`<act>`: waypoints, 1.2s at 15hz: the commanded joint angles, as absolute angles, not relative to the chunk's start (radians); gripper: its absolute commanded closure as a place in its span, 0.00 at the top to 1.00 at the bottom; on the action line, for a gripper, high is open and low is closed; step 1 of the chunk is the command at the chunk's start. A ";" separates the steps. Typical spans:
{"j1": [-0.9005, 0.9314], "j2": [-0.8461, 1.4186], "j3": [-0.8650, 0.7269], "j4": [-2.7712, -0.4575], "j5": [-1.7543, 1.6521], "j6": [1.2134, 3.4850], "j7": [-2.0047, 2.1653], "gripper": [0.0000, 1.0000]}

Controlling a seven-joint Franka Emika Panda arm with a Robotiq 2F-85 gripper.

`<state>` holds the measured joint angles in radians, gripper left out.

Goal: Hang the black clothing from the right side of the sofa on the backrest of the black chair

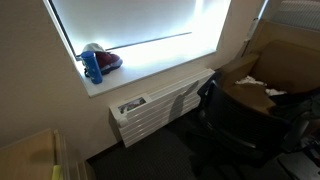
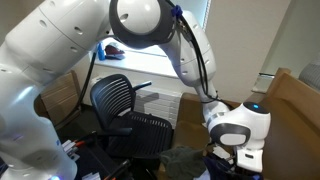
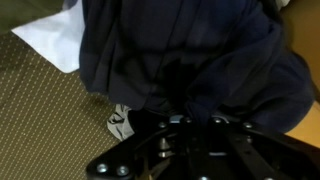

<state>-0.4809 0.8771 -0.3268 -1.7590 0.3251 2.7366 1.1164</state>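
Your gripper (image 3: 187, 122) is down on the black clothing (image 3: 190, 50) on the sofa (image 3: 45, 115).
The crumpled heap stretches sideways across the wrist view, pointing nowhere clear; the jaws appear to grip it.

Both exterior views share the chair (image 1: 230, 120) (image 2: 122, 98); wrist view looks closest.

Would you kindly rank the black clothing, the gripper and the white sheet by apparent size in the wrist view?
1. black clothing
2. gripper, though nearness to the camera enlarges it
3. white sheet
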 commanded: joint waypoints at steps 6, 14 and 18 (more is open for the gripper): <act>-0.179 0.557 -0.528 -1.929 0.188 2.941 1.125 0.02; 0.116 0.419 -0.763 -2.029 0.110 3.182 1.153 0.08; 0.240 0.395 -0.870 -2.069 0.100 3.176 1.192 0.02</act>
